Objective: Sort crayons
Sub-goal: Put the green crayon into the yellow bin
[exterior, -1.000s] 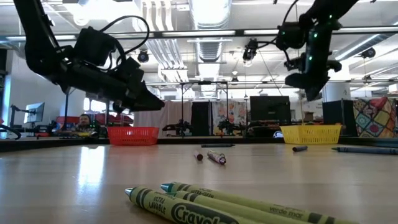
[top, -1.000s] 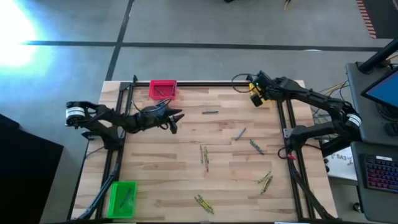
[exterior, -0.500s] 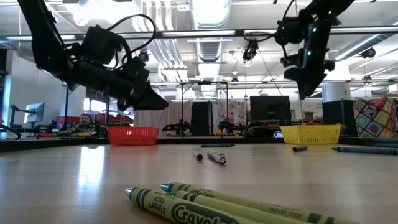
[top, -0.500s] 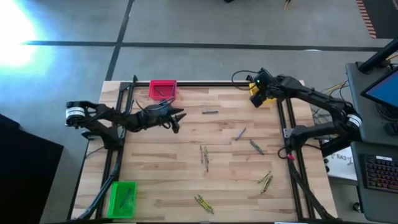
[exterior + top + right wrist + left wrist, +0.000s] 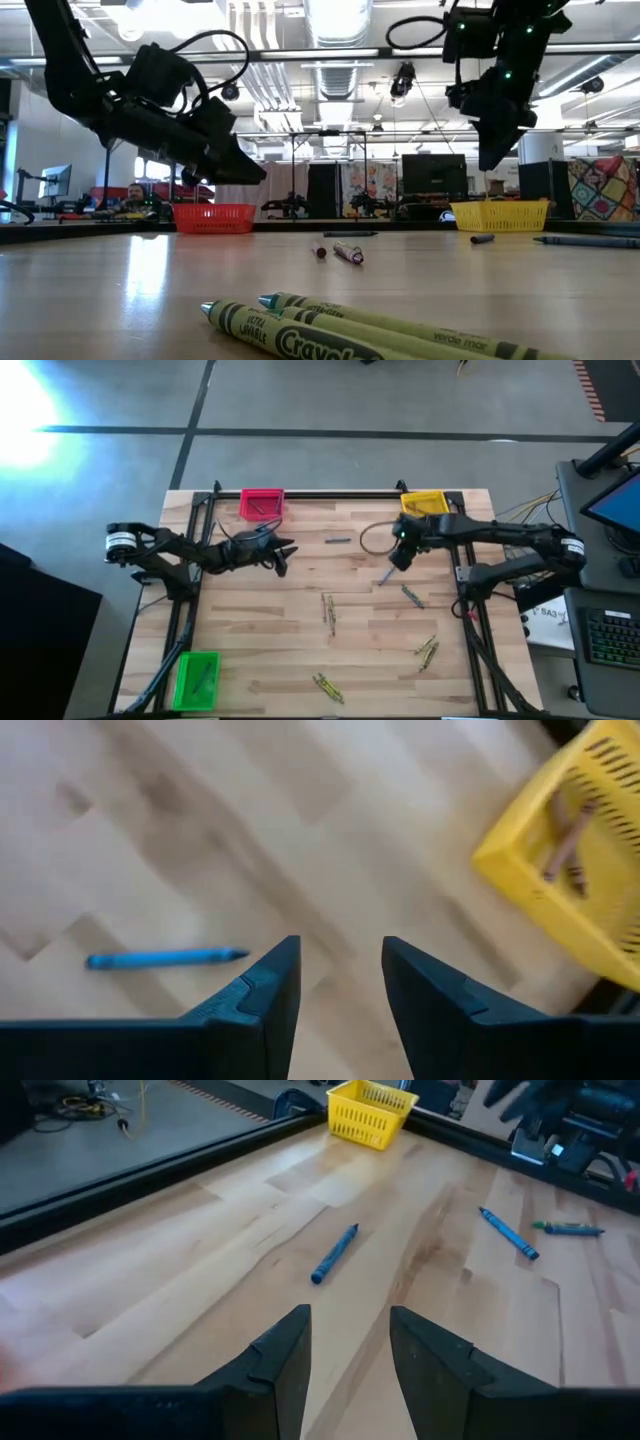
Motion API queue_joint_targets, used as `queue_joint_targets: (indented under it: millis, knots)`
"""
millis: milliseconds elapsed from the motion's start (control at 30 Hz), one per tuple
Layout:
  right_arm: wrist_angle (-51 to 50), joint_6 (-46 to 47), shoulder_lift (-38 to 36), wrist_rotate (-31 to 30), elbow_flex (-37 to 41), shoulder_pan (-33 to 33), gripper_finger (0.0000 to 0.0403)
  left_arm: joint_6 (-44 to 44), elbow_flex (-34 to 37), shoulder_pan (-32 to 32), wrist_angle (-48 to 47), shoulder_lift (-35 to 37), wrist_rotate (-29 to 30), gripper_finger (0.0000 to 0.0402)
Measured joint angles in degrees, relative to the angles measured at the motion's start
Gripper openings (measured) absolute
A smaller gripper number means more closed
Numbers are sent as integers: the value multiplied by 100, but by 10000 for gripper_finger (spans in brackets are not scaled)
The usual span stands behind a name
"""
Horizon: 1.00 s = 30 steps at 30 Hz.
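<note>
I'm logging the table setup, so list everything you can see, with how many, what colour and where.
Pink bin: one, pink, far edge, left of middle.
Yellow bin: one, yellow, far right corner, crayons inside.
Green bin: one, green, near left corner.
Loose crayons: about a dozen, blue-grey, reddish and olive, scattered across the table's middle and right.
Left gripper: open, empty, hovering near the pink bin.
Right gripper: open, empty, above a blue crayon.

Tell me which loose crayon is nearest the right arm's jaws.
The blue crayon lying alone mid-table, just below the right gripper. The other blue crayon lies farther toward the pink bin; the olive ones lie nearer the front edge.
</note>
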<state>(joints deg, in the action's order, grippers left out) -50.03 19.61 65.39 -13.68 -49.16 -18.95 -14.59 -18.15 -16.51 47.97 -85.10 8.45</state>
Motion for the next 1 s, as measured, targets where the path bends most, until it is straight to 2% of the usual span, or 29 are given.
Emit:
queue_joint_targets:
  millis: [167, 333, 467, 667, 833, 1000]
  knots:
    - [108, 723, 2, -26, 283, 675, 134, -113, 4, 95, 155, 0, 10, 118]
    - [116, 1719, 42, 38, 606, 1303, 134, -76, 4, 192, 500, 0, 11, 96]
    - [160, 2452, 218, 67, 875, 1907, 134, 85, 4, 193, 451, 0, 12, 77]
    - [130, 3230, 480, 125, 998, 2733, 134, 185, 4, 190, 439, 0, 9, 74]
    - [145, 3556, 580, 350, 1021, 3160, 134, 189, 4, 190, 435, 0, 5, 74]
    - [120, 3688, 728, 360, 1257, 3221, 134, 189, 4, 190, 431, 0, 2, 74]
